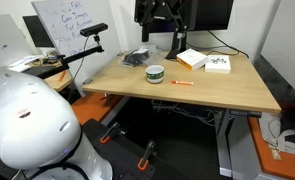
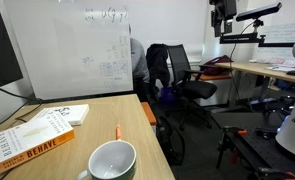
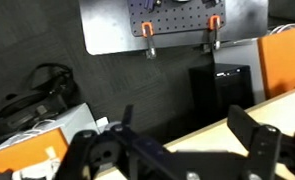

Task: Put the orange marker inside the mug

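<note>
The mug (image 1: 155,72) is a squat white mug with a dark green band. It stands upright near the middle of the wooden table (image 1: 227,90), and its white inside is empty in an exterior view (image 2: 112,160). The orange marker (image 1: 181,83) lies flat on the table a short way beside the mug, not touching it, and also shows in an exterior view (image 2: 117,132). My gripper (image 1: 170,40) hangs above the floor beside the table, well away from both. In the wrist view its jaws (image 3: 187,125) are open and empty. Mug and marker are out of the wrist view.
Two books (image 1: 192,58) (image 1: 219,64) lie on the far part of the table, one with an orange spine (image 2: 37,140). A dark bag (image 1: 137,56) lies at the far left. A monitor (image 1: 212,12) stands behind, a whiteboard (image 2: 77,50) and an office chair (image 2: 172,70) nearby.
</note>
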